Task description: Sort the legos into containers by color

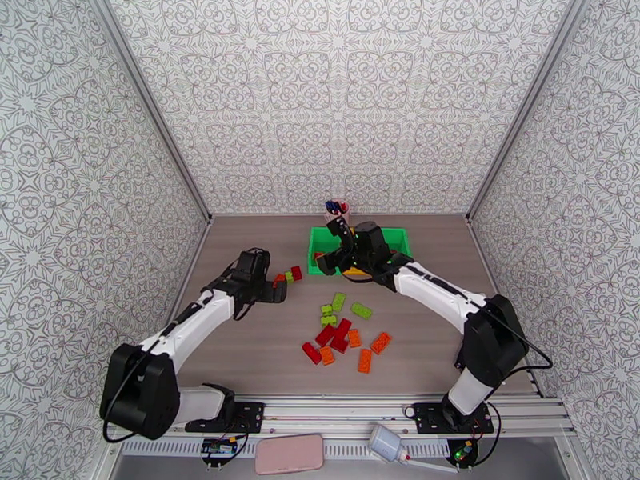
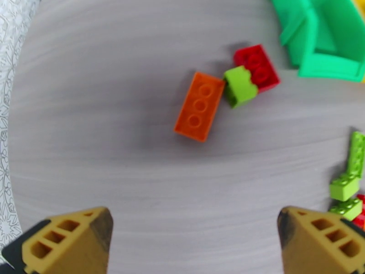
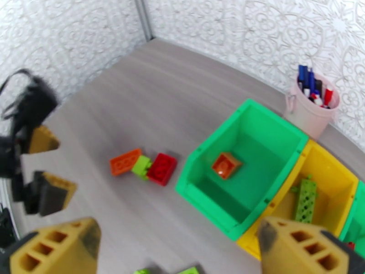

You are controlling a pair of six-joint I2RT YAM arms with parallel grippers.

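Seen from above, the right arm [image 1: 432, 286] crosses the table [image 1: 240, 354] and covers much of the containers [image 1: 314, 250]. The right wrist view looks into the green bin [image 3: 205, 197] and the yellow bin [image 3: 335, 170]. The right gripper [image 3: 178, 245] hangs there, spread wide and empty. The left gripper [image 2: 194, 234] is also spread and empty.

A pile of legos [image 1: 342, 334] sits mid-table. Ahead of the left gripper three bricks touch: orange brick [image 2: 200, 106], green brick [image 2: 240, 85], red brick [image 2: 258, 67]. A square orange piece [image 3: 226, 164] lies in the green bin, and a long green piece [image 3: 306, 197] lies in the yellow bin.

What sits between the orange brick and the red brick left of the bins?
A short light green brick, touching the orange brick and the red brick; the left wrist view shows it.
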